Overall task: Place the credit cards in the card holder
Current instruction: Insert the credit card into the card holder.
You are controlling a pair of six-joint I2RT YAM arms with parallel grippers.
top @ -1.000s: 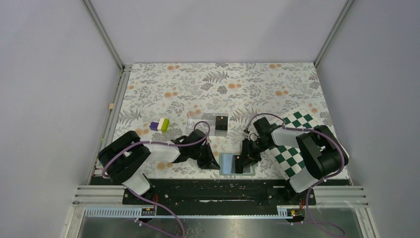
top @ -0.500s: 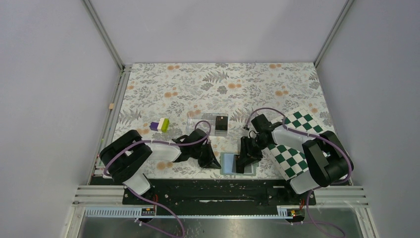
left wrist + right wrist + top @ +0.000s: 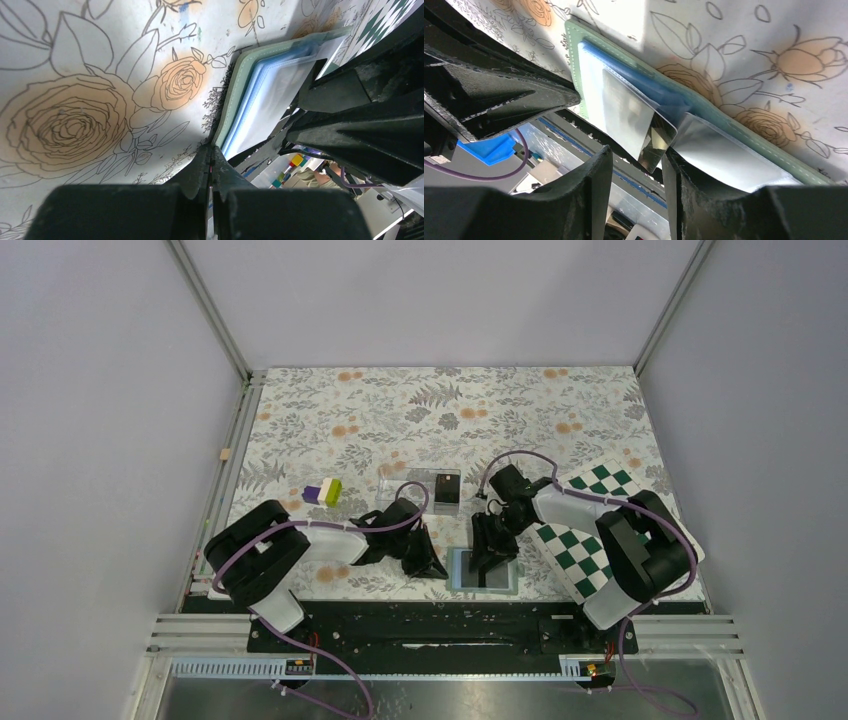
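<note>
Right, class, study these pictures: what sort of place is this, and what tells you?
Probably a robotics test cell, not a home: two black-and-white robot arms bolted by a flower-patterned tabletop, boxed in by plain grey walls and aluminium frame rails.

Far half of table (image 3: 450, 410) open, near centre crowded, card holder (image 3: 460, 576) hemmed by left gripper (image 3: 436, 571) and right gripper (image 3: 490, 558), clear box (image 3: 415, 488) just beyond (chequered board (image 3: 585, 540) blocks the right), coloured blocks (image 3: 324, 493) further left.
</note>
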